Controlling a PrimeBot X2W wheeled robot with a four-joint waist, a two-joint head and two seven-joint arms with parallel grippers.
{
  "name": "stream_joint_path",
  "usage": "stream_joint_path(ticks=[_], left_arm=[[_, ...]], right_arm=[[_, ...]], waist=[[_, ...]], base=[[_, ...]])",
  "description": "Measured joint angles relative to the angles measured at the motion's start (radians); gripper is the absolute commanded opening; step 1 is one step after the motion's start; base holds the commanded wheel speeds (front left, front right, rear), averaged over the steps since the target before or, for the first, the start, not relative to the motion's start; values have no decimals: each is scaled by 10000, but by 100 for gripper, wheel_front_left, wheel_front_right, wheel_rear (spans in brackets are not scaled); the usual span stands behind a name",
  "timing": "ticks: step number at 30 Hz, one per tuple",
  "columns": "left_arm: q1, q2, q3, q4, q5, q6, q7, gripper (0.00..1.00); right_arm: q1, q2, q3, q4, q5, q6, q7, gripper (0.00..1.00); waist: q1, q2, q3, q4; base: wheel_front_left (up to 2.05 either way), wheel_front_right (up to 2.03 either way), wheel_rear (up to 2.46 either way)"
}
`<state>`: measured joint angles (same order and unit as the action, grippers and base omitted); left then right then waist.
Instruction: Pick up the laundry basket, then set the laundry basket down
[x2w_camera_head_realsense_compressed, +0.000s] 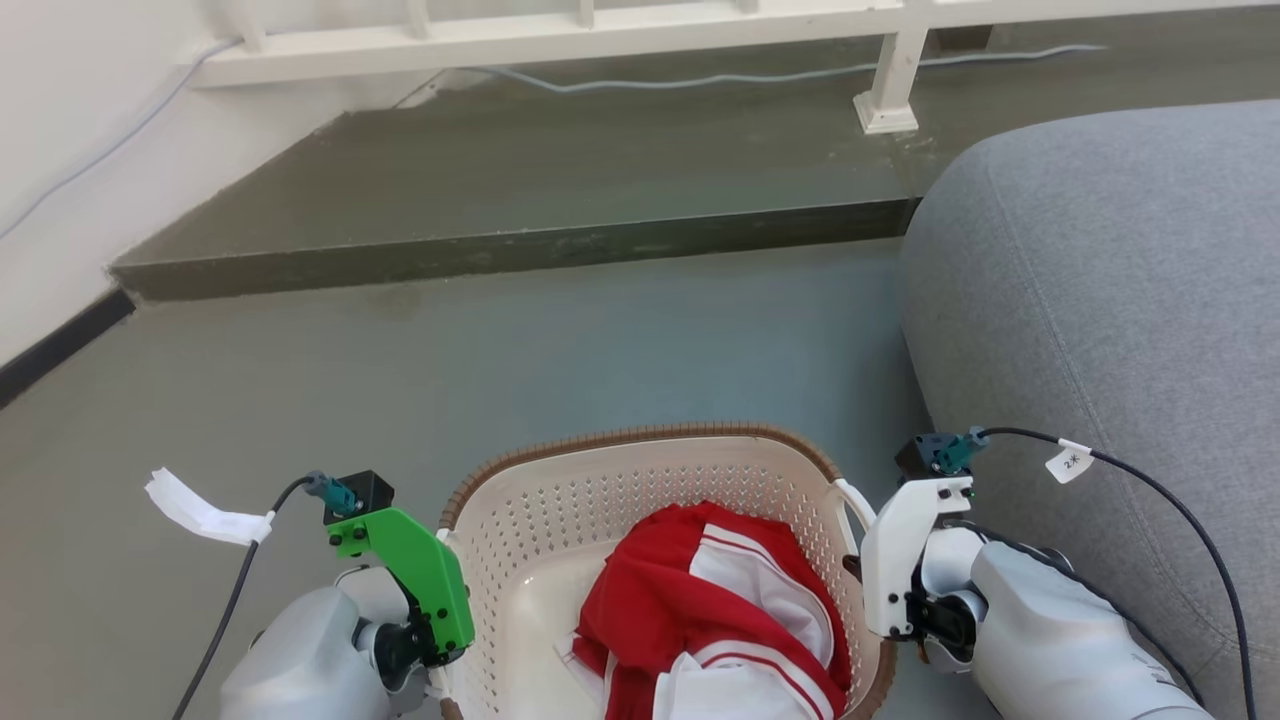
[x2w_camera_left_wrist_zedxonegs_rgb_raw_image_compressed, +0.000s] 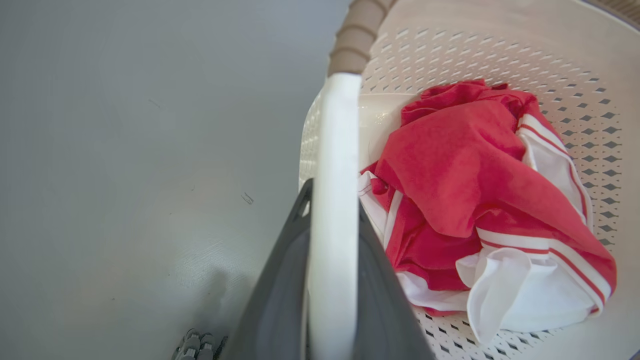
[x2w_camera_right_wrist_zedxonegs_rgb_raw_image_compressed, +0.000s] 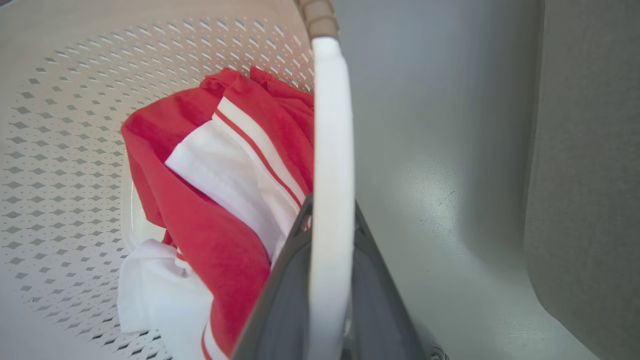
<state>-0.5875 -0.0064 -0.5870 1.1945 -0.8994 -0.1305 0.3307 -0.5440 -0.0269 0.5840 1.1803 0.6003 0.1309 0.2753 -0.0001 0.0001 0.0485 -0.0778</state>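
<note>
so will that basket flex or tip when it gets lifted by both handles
Probably stays stiff: the laundry basket looks like moulded perforated plastic. Likely light, since it holds only a crumpled red and white garment. With the left gripper and right gripper clamped on opposite sides, it should lift level rather than tip.

Left gripper (x2w_camera_left_wrist_zedxonegs_rgb_raw_image_compressed: 332, 200) clamped on the laundry basket (x2w_camera_left_wrist_zedxonegs_rgb_raw_image_compressed: 480, 45) by its white handle (x2w_camera_left_wrist_zedxonegs_rgb_raw_image_compressed: 334, 140).
Dark fingers (x2w_camera_left_wrist_zedxonegs_rgb_raw_image_compressed: 280, 290) press either side of the handle; crumpled red-and-white clothing (x2w_camera_left_wrist_zedxonegs_rgb_raw_image_compressed: 465, 185) lies inside, grey floor (x2w_camera_left_wrist_zedxonegs_rgb_raw_image_compressed: 125, 150) alongside.

Bottom edge cuts off the laundry basket (x2w_camera_head_realsense_compressed: 560, 505).
</note>
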Motion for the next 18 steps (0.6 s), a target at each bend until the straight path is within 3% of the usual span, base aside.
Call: stream_joint_path(ticks=[18], left_arm=[[2,15,-33,104,-67,-2,33,0]], right_arm=[[-1,2,153,-15,259,0,105,0]], waist=[[0,0,-144,-14]], base=[[0,0,0]])
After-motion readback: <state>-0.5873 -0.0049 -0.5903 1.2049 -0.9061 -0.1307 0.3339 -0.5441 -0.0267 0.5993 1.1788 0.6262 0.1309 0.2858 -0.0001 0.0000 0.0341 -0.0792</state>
